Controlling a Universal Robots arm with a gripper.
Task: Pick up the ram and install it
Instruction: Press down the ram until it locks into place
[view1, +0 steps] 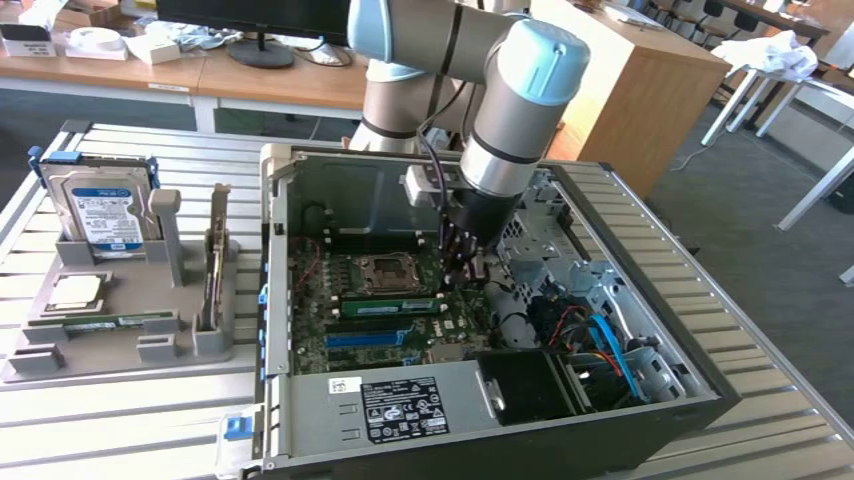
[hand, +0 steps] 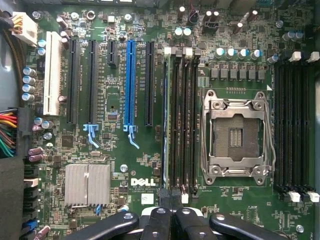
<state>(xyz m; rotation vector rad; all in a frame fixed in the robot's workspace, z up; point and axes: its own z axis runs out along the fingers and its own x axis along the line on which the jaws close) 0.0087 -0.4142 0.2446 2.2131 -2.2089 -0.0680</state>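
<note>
Wrist view is looking straight down past the gripper (hand: 172, 217), whose black fingers (hand: 159, 220) are pressing together with no gap between them and nothing clamped in them; just beyond the fingertips the motherboard (hand: 115, 165) is spreading out, with a bank of long black memory slots (hand: 182, 120) starting right at the fingertips and running away from them, between the blue expansion slot (hand: 130, 85) and the open, empty processor socket (hand: 235, 135); one slot on the blue-slot side appears to be carrying a thin edge, but whether that is the stick seen edge-on I cannot tell.

In the exterior view the arm is reaching down into the open computer case (view1: 400, 400) at the middle of the frame; the ram (view1: 390, 303) is sitting on edge in a slot on the board, its green face and pale labels showing, just below and toward the exterior view's left of the clenched fingertips, which are hanging close above its nearer end; whether they are touching it is hard to say.

Judging from this, the picking up is done and the stick is already standing in its slot; what is left, as far as can be judged, is seating it fully, and the latches are too small to read.

Farther off, at the exterior view's left, the grey holder tray (view1: 80, 360) is keeping the hard drive (view1: 100, 210) and the processor chip (view1: 74, 292).
</note>
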